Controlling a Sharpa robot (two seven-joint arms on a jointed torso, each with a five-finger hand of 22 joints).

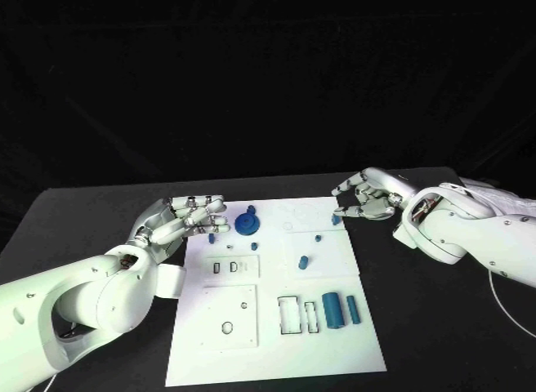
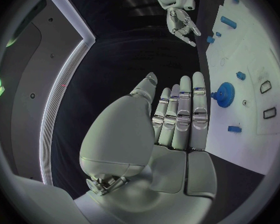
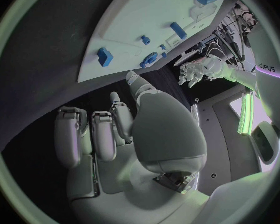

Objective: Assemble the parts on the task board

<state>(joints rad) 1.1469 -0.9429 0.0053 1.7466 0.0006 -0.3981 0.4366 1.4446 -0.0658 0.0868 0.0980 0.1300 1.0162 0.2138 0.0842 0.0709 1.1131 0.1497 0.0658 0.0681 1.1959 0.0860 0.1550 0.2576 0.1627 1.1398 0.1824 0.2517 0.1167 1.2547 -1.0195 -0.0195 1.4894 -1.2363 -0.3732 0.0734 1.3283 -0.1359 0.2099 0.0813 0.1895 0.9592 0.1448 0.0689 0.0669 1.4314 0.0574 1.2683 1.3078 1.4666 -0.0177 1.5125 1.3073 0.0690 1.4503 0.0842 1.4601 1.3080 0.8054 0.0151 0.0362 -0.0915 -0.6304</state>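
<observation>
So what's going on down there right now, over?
Both hands empty: left hand at white task board's left edge, right hand at its far right corner. Blue gear untouched. Nothing in the way.

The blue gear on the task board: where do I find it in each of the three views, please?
Head view: the blue gear lies on the board's far part, beside the left hand.
Left wrist view: the gear sits just past that hand's fingertips.
Right wrist view: it lies at the board's edge, near the distant left hand.
Shared landmark: the white task board.
</observation>
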